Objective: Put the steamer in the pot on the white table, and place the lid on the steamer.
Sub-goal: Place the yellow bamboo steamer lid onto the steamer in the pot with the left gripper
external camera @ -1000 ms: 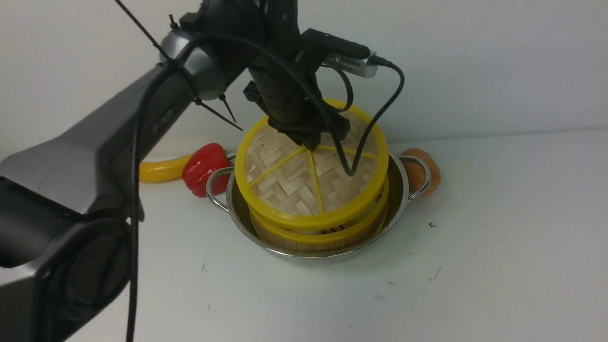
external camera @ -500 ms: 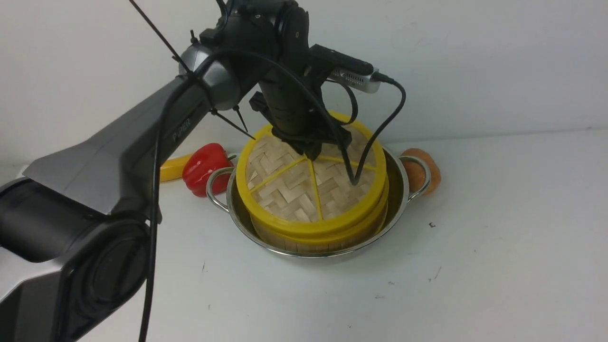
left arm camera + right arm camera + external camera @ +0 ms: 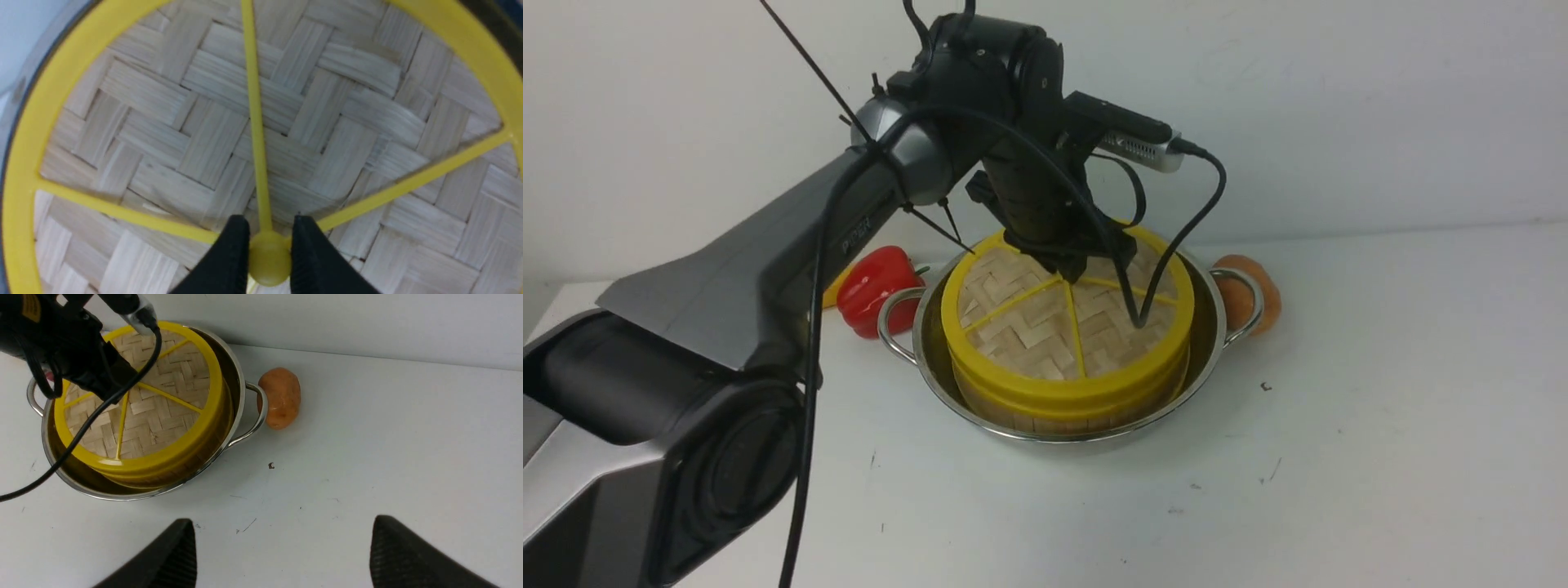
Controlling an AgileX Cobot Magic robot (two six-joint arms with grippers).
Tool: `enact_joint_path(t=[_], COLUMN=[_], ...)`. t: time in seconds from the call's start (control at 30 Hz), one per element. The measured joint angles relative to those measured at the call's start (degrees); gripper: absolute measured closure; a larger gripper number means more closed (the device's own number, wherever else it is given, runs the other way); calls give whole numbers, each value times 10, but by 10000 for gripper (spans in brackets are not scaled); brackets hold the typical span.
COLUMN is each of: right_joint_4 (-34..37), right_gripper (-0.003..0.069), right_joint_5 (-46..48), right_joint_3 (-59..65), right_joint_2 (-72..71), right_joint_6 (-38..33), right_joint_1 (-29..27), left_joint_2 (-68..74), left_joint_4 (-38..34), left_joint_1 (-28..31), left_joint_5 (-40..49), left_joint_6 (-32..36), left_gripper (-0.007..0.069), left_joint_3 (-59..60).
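Observation:
The shiny steel pot (image 3: 1213,327) stands on the white table (image 3: 1380,408), and the bamboo steamer (image 3: 1054,416) sits inside it. The woven lid (image 3: 1029,335) with yellow rim and spokes lies flat on top of the steamer, hiding its inside. My left gripper (image 3: 1072,273) (image 3: 267,224) is shut on the lid's yellow central hub (image 3: 267,259). In the right wrist view the pot (image 3: 241,396) and lid (image 3: 163,416) show at a distance, while my right gripper (image 3: 282,533) hovers open over bare table with nothing between its fingers. The right arm is out of the front view.
A red bell pepper (image 3: 872,287) lies left of the pot with a yellow vegetable (image 3: 832,296) behind it. An orange-brown potato-like thing (image 3: 1250,296) (image 3: 280,398) rests against the pot's right handle. A white wall stands close behind.
My left gripper has come down with the lid, which was tilted above the steamer and now lies level on its rim.

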Motion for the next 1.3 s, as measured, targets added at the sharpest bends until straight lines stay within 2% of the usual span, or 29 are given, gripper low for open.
enact_joint_path(t=[0.27,0.63,1.3], right_joint_4=[1,0,0], right_gripper=[118,118,118], right_joint_5=[0,0,0], right_joint_3=[0,0,0], right_joint_2=[0,0,0], right_joint_6=[0,0,0], right_joint_1=[0,0,0], left_joint_2=[6,6,6], left_joint_4=[10,66,81], left_joint_1=[-13,-23,-24], left_joint_5=[-10,19,20], left_joint_6=[3,-9,-31], left_gripper=[507,507,507], left_joint_3=[-2,-5,-5])
